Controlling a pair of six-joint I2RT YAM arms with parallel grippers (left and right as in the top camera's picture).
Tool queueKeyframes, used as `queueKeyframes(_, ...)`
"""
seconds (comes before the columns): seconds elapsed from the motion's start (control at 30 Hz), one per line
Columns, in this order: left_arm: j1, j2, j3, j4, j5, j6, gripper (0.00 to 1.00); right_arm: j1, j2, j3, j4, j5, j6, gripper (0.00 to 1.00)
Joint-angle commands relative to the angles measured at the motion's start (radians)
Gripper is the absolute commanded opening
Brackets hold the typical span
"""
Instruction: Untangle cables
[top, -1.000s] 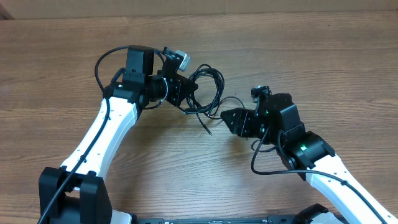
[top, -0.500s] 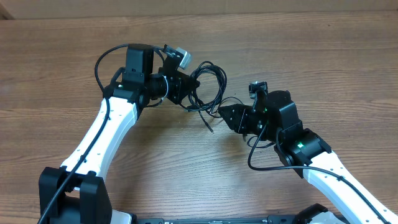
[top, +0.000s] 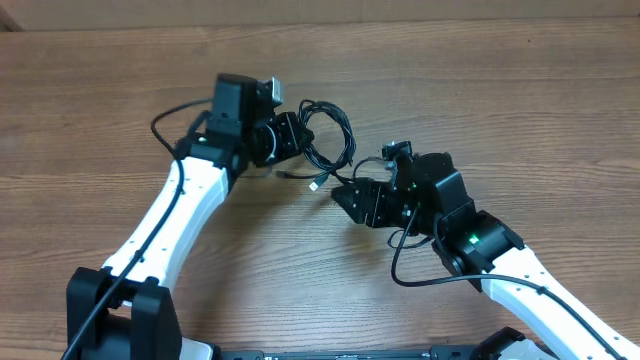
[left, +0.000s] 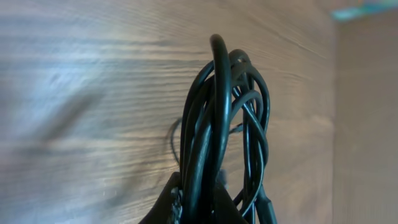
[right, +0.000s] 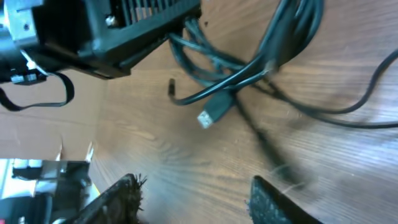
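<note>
The left gripper (top: 290, 140) pinches the coil of cables (top: 332, 135) over the table (top: 520, 90), likely so the loose plug (right: 208, 116) trails free for the right gripper (right: 196, 205), spread and empty nearby.

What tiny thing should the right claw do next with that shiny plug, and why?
Probably ease the right claw forward and close it on the silvery plug. That claw is open, with the plug loose just ahead of it, while the left claw is shut on the cables. Pulling that free end might start loosening the tangle.
</note>
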Motion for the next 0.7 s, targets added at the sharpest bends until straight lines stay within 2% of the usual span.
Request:
queueKeyframes(0.0, -0.053, -0.017, 0.024, -0.006, -0.179, -0.13, 0.04, 0.021, 0.005, 0.024, -0.016, -0.003, 0.018, 0.56)
queueKeyframes(0.2, -0.119, -0.017, 0.024, -0.006, -0.351, -0.172, 0.04, 0.027, 0.005, 0.024, -0.078, 0.01, 0.069, 0.55)
queueKeyframes(0.37, -0.134, -0.017, 0.024, -0.006, -0.346, -0.391, 0.04, 0.027, 0.009, 0.024, -0.083, 0.128, 0.254, 0.51)
queueKeyframes(0.5, -0.154, -0.017, 0.024, -0.011, -0.343, -0.472, 0.04, 0.027, 0.028, 0.024, -0.066, 0.19, 0.381, 0.45)
queueKeyframes(0.67, -0.196, -0.017, 0.024, -0.044, -0.345, -0.57, 0.04, 0.03, 0.1, 0.024, 0.0, 0.174, 0.445, 0.42)
